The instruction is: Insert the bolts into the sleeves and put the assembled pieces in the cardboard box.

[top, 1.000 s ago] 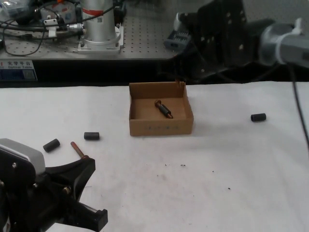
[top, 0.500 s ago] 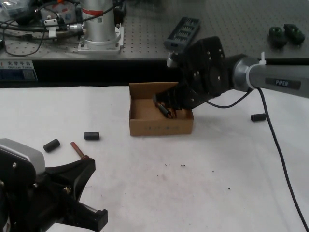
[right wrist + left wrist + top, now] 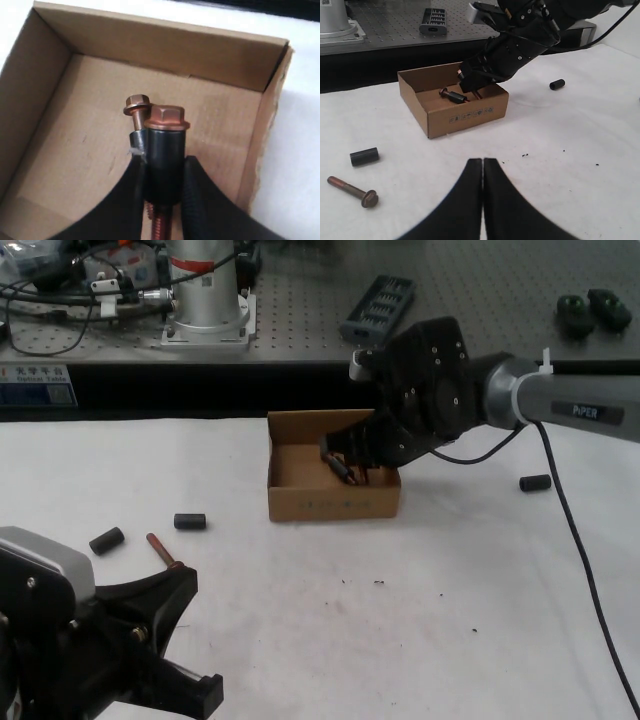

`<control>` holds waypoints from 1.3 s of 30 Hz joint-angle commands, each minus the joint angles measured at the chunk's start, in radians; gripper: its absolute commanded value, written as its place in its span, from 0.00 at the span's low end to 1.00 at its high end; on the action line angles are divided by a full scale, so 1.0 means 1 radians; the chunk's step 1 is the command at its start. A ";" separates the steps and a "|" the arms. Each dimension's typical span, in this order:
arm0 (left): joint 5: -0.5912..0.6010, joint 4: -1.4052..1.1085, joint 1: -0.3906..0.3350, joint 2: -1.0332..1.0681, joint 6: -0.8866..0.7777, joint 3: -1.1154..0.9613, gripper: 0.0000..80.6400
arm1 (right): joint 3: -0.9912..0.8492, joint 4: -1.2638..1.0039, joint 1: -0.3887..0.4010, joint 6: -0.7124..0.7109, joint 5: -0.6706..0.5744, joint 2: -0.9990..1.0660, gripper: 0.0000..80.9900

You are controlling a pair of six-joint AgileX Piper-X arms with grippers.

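Our right gripper [image 3: 163,172] is clamping an assembled piece [image 3: 165,142] above the cardboard box [image 3: 330,505], where a finished piece [image 3: 136,108] is lying. At the high view's left, a bolt [image 3: 162,551] and sleeves [image 3: 189,522] are still waiting.

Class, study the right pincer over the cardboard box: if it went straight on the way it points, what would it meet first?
Probably the assembled piece lying in the cardboard box, just beyond the held bolt and sleeve; otherwise the box floor. Depth is unclear.
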 commanded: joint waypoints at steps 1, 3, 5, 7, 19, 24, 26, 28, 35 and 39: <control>-0.006 -0.014 0.003 -0.009 0.016 -0.007 0.01 | -0.014 0.002 -0.006 0.001 -0.007 -0.006 0.25; -0.006 -0.014 0.003 -0.009 0.016 -0.007 0.01 | -0.014 0.001 -0.006 0.001 -0.007 -0.006 0.43; -0.006 -0.014 0.003 -0.009 0.016 -0.007 0.01 | -0.014 -0.004 -0.006 0.001 -0.007 -0.006 0.55; -0.006 -0.014 0.003 -0.009 0.016 -0.007 0.01 | -0.015 -0.012 0.000 0.001 -0.018 -0.009 0.59; -0.006 -0.014 0.003 -0.009 0.024 -0.007 0.01 | -0.039 -0.040 0.034 0.088 -0.173 -0.145 0.59; -0.006 -0.014 0.003 -0.009 0.025 -0.007 0.01 | -0.039 0.008 0.041 0.088 -0.237 -0.256 0.59; -0.006 -0.014 0.003 -0.009 0.025 -0.007 0.01 | -0.039 0.069 0.041 0.064 -0.245 -0.301 0.59; -0.006 -0.014 0.003 -0.009 0.025 -0.007 0.01 | -0.039 0.160 0.041 -0.010 -0.247 -0.351 0.58; -0.006 -0.014 0.003 -0.009 0.025 -0.007 0.01 | -0.004 0.455 0.041 -0.214 -0.117 -0.494 0.24; -0.006 -0.014 0.003 -0.009 0.025 -0.005 0.01 | 0.095 0.456 0.041 -0.217 -0.117 -0.580 0.00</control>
